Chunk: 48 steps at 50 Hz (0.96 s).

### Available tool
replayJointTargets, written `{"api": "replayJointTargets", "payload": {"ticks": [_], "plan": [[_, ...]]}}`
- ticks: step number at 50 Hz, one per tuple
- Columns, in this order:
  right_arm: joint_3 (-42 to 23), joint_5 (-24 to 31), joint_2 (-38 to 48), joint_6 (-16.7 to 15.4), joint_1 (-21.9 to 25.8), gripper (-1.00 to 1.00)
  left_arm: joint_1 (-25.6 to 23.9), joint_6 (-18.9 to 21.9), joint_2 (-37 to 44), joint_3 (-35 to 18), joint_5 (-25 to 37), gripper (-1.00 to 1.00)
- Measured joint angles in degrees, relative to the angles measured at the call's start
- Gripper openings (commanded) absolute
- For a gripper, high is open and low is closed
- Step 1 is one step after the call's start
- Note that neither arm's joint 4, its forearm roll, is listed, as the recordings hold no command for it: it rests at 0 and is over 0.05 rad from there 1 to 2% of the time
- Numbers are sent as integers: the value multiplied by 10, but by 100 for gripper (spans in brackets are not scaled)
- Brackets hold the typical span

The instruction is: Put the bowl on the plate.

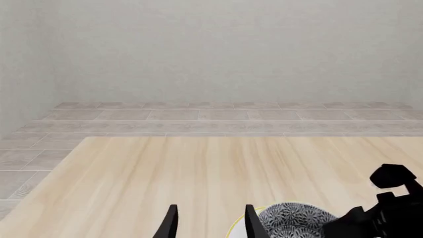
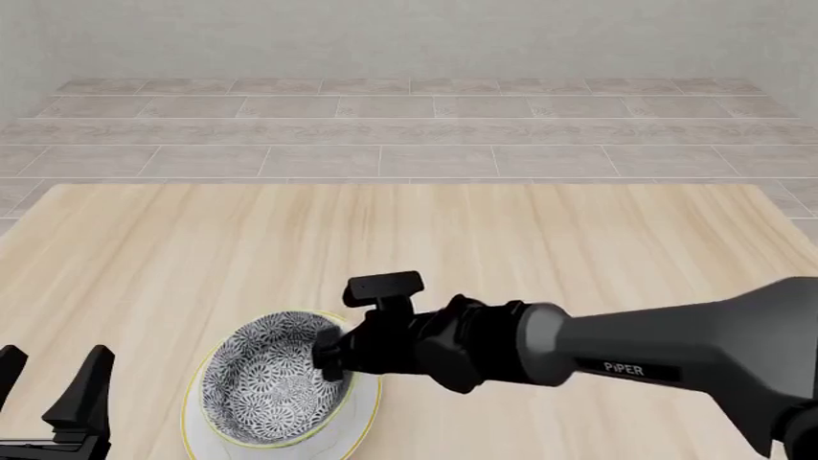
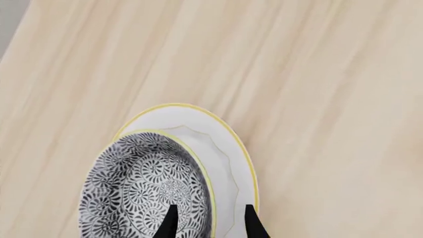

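Observation:
The blue-grey floral bowl (image 2: 271, 381) sits inside the white, gold-rimmed plate (image 2: 367, 410) near the table's front, left of centre. My right gripper (image 2: 329, 356) reaches in from the right and stands open at the bowl's right rim. In the right wrist view the right gripper (image 3: 211, 224) straddles that rim, one finger over the bowl (image 3: 142, 188), the other over the plate (image 3: 228, 148). My left gripper (image 2: 49, 385) is open and holds nothing at the front left corner, apart from the plate. The left wrist view shows my left gripper (image 1: 211, 225) beside the bowl (image 1: 290, 218).
The light wooden table (image 2: 422, 240) stretches far beyond the plate, with a tiled floor and pale wall behind. The right arm (image 2: 665, 355) lies across the front right of the table, and part of the right arm (image 1: 390, 208) shows in the left wrist view.

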Motion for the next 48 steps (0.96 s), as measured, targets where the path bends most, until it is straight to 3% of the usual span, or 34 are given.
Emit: {"api": "replayJointTargets", "payload": {"ticks": [21,48], "plan": [[0,46,-110,-35,-24,100,0,0,0,0,0,100],[-26,212,-520,-167,-125,100,0,0,0,0,0,100]]}}
